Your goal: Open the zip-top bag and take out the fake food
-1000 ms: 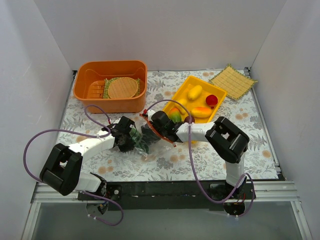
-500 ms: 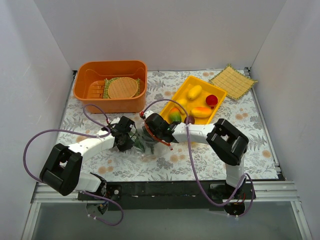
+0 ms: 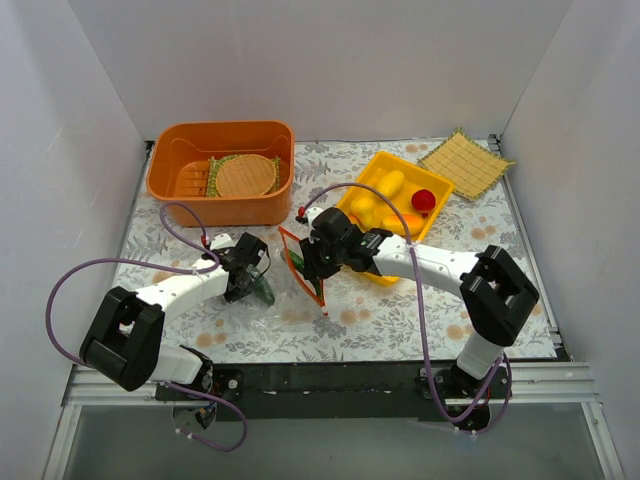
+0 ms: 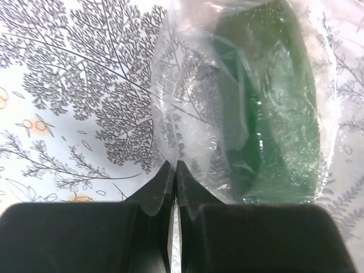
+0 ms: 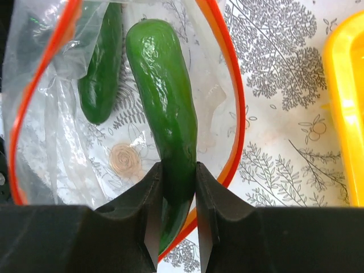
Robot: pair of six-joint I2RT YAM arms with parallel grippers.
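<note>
Between white walls (image 3: 320, 60), floral tablecloth (image 3: 400, 325), zip-top bag (image 3: 288, 300), orange tub (image 3: 163, 180)

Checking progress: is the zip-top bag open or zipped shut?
Open: the zip-top bag has its orange-red strip gaping in a loop; the right pincer grips a green piece.

Three viewpoints: one high and fixed, two riding the wrists.
From above and behind the arm bases, looking down and forward over the whole worktop (image 3: 520, 235); from the left wrist, very near, down past the left hand (image 4: 173, 166) onto the zip-top bag (image 4: 182, 96); from the right wrist, equally near, past the right hand (image 5: 177, 169) along the fake food (image 5: 162, 96) into the bag's mouth. Shared by all three: the bag, near-centre.
</note>
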